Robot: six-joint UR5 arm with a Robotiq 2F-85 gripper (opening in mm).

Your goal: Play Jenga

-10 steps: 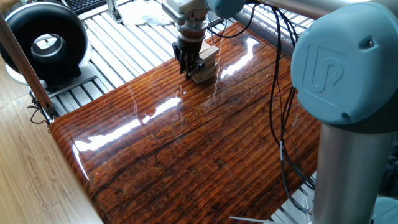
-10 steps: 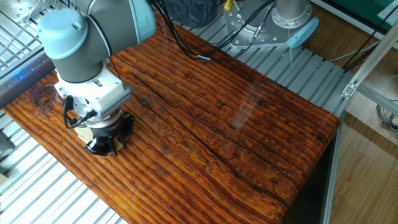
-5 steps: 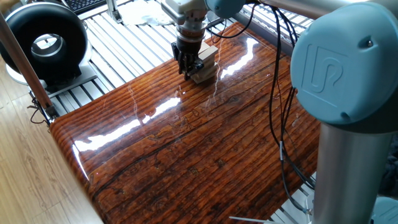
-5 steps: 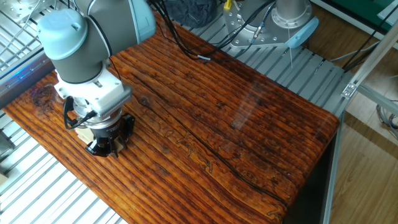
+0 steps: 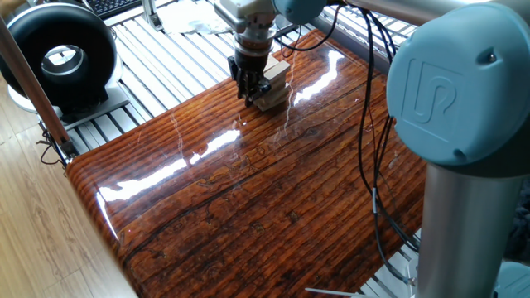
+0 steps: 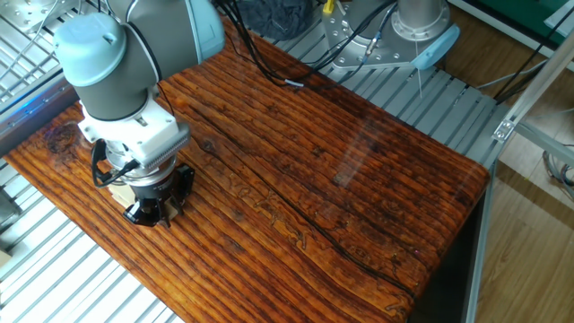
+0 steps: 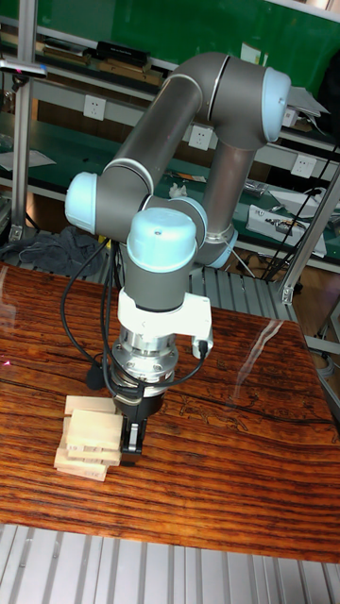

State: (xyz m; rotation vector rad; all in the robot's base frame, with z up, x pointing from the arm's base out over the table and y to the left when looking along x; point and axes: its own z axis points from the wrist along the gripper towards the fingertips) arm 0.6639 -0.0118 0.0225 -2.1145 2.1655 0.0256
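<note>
The Jenga tower is a short stack of pale wooden blocks in crosswise layers on the dark striped table. It also shows in one fixed view as the tower, near the far end of the table. In the other fixed view the arm hides all but a pale sliver of the tower. My gripper points straight down, its dark fingers slightly apart right against the tower's side, low near the tabletop. The same gripper has no block visible between its fingers.
The glossy striped tabletop stretches toward the camera from the tower. A black round device stands off the table on slatted metal. The arm's large blue joint fills the right foreground, with cables hanging beside it.
</note>
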